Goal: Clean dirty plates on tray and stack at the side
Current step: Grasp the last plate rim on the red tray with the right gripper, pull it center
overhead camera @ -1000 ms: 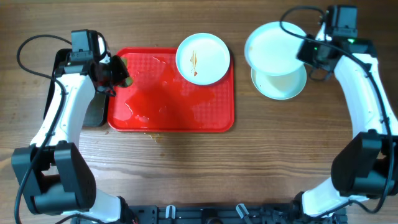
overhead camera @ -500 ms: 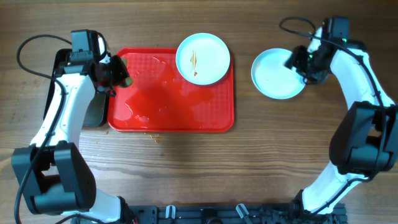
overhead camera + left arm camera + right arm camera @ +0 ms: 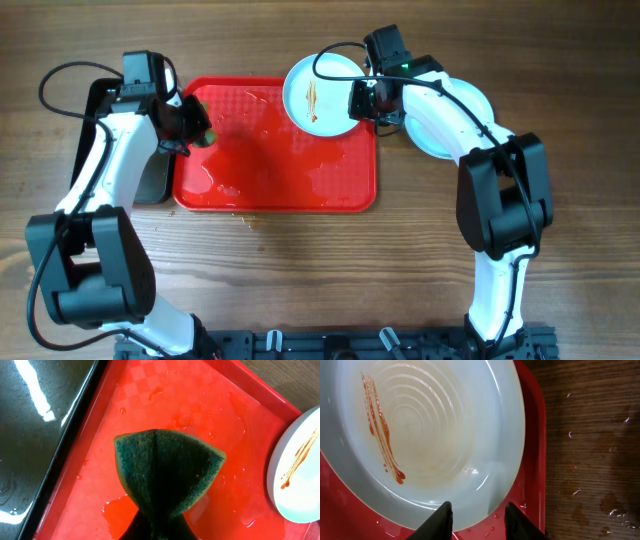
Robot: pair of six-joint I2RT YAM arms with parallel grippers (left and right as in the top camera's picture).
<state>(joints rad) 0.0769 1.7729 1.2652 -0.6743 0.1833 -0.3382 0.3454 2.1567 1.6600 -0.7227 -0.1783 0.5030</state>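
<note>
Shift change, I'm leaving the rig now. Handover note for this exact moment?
Left end effector: shut on the green sponge, over the tray, left part.
Right end effector: open at the dirty plate rim, not gripping.
Dirty plate: sauce-streaked, on the tray's top-right corner in the overhead view.
Done: side stack right of the tray, partly hidden, count unclear.
Left: scrub this plate, add it to the stack.

Brown wood-grain table (image 3: 300, 270), evenly lit, with scattered water droplets (image 3: 576, 492) toward the far edge and a black rail (image 3: 330, 345) along the near edge.
</note>
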